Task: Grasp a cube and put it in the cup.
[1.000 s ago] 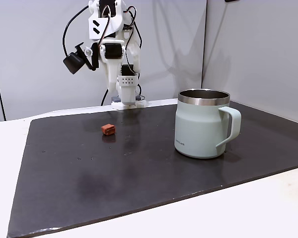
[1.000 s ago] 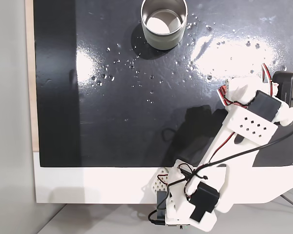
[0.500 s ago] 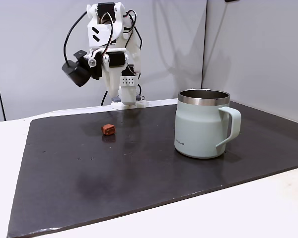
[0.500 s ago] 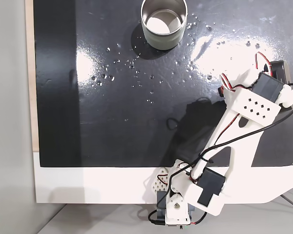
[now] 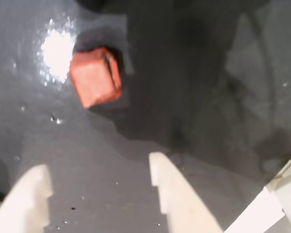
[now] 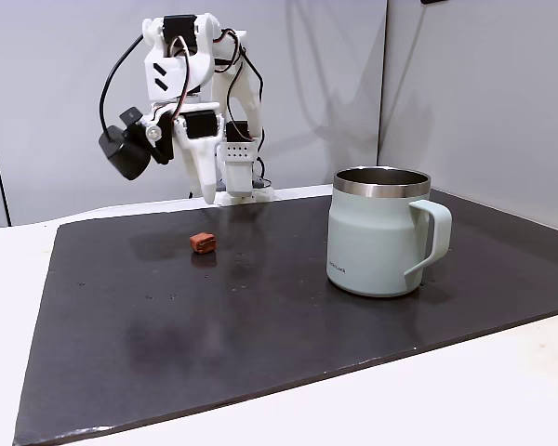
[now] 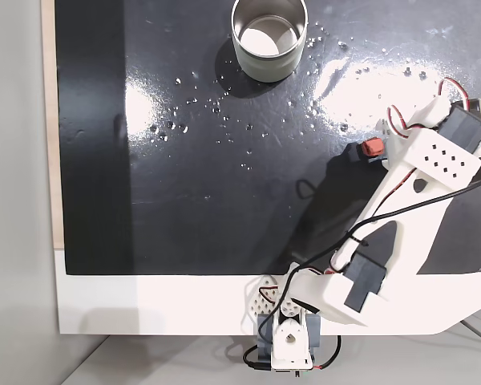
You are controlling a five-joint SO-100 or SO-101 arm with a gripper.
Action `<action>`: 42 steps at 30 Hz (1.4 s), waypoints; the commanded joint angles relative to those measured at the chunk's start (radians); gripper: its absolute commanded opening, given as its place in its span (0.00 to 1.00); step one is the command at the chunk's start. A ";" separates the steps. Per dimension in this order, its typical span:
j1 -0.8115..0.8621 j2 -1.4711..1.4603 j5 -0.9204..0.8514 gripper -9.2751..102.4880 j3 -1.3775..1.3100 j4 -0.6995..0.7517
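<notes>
On a dark, glossy mat, the small rust-orange cube [image 6: 202, 242] is seen lying by itself, untouched. In the wrist view the cube [image 5: 96, 76] sits toward the upper left, beside a bright glare spot, with a dark shadow falling across the mat to its right. Two pale fingers [image 5: 177, 194] are seen at the bottom of that view, spread apart with bare mat between them and nothing held; the cube lies ahead of them, clear of both tips.

In the fixed view from the front, the white arm [image 6: 191, 102] is raised behind the cube, with a black camera mounted on its own right side. In the fixed view from above, the cube [image 7: 373, 147] is found near the right edge of the mat, just beside the arm's white perforated link [image 7: 437, 156].

The pale mint-green cup [image 6: 383, 230], with a steel rim and its handle turned to the right, stands upright well apart from the cube. From above, the cup [image 7: 268, 36] is seen at the top centre of the mat [image 7: 184, 184], which rests on a white counter [image 7: 144, 309].
</notes>
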 commanded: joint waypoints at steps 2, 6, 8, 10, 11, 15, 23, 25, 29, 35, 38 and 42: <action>0.003 -0.017 -0.008 0.32 -0.083 0.017; 0.005 -0.060 -0.005 0.32 -0.101 0.015; 0.002 -0.087 -0.003 0.32 -0.123 0.015; -0.006 -0.112 -0.003 0.32 -0.138 0.020; -0.009 -0.121 -0.005 0.32 -0.144 0.020; -0.009 -0.167 -0.005 0.32 -0.175 0.021; -0.012 -0.247 -0.006 0.32 -0.222 0.021; -0.012 -0.267 -0.006 0.32 -0.235 0.021; -0.014 -0.310 -0.006 0.31 -0.255 0.021; -0.009 -0.357 -0.011 0.29 -0.267 0.018; -0.006 -0.371 -0.014 0.29 -0.267 0.018; -0.005 -0.377 -0.017 0.26 -0.267 0.018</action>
